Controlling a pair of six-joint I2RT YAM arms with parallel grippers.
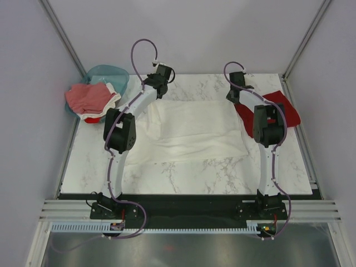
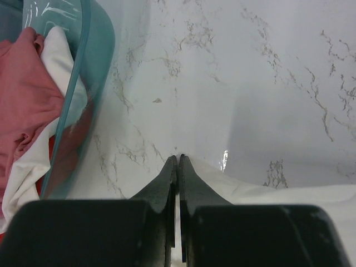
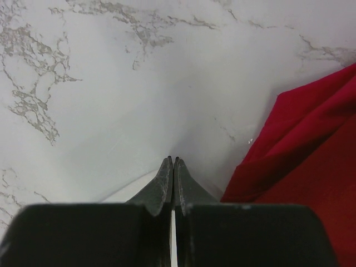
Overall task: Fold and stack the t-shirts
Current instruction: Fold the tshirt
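**White tee gripped at both far corners, mid-fold**

The white t-shirt (image 1: 192, 130) lies spread across the middle of the marble table (image 1: 183, 175), its near hem loose and slightly rumpled. At its far left corner the left gripper (image 2: 178, 161) is clenched, apparently pinching the cloth edge. At the far right corner the right gripper (image 3: 173, 162) is likewise pressed closed over white fabric. The dark red t-shirt (image 1: 278, 111) sits just beside the right corner. Farther left, the teal basket (image 1: 108, 73) holds pinkish-red and white tees (image 1: 89, 100).

Judgement: the cotton is light, limp and prone to sagging; corner or hem grips suit it best.
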